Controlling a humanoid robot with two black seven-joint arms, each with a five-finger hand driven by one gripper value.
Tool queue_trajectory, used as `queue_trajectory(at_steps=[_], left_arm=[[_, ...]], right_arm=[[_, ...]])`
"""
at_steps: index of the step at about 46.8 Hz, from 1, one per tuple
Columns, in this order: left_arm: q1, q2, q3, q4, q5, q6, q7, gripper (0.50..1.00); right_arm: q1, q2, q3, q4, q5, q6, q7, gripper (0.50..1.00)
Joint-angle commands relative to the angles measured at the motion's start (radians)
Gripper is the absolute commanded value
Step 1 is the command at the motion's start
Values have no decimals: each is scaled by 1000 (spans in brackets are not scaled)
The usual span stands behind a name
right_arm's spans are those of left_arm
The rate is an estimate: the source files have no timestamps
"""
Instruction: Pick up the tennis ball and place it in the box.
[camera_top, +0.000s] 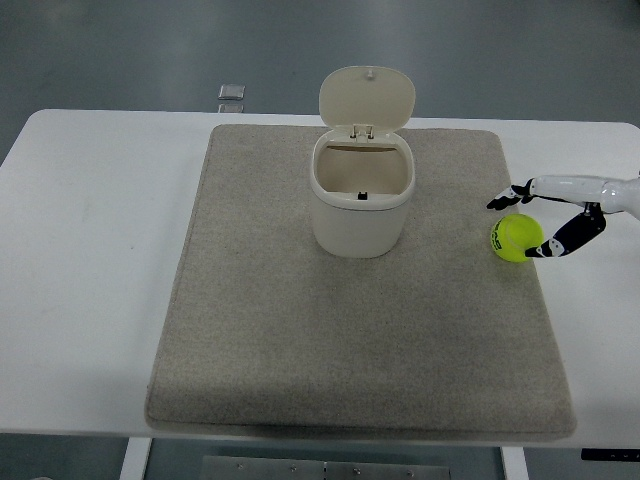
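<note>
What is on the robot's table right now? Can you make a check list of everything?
Surface: white table with a beige mat covering its middle.
Job's things: tennis ball on the mat's right edge; cream box upright at the mat's back, lid flipped open, nothing seen inside.
Clutter: nothing seen on the table.
Hands: right hand at the ball, fingers spread around it, not closed; left hand not in view.
Cables: nothing seen.
Surroundings: grey floor with a small metal plate behind the table.
</note>
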Motion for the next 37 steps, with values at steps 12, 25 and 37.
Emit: queue_trajectory(at_steps=[12, 25, 37], left_arm=[[0, 0, 0, 0, 0, 0, 0, 996], [0, 0, 0, 0, 0, 0, 0, 996], [0, 0, 0, 0, 0, 0, 0, 996]], right_arm=[[-2, -1, -14, -3, 0, 0, 2, 919], [-20, 5, -26, -23, 1, -23, 2, 919], [-49, 22, -25, -35, 1, -63, 2, 913]])
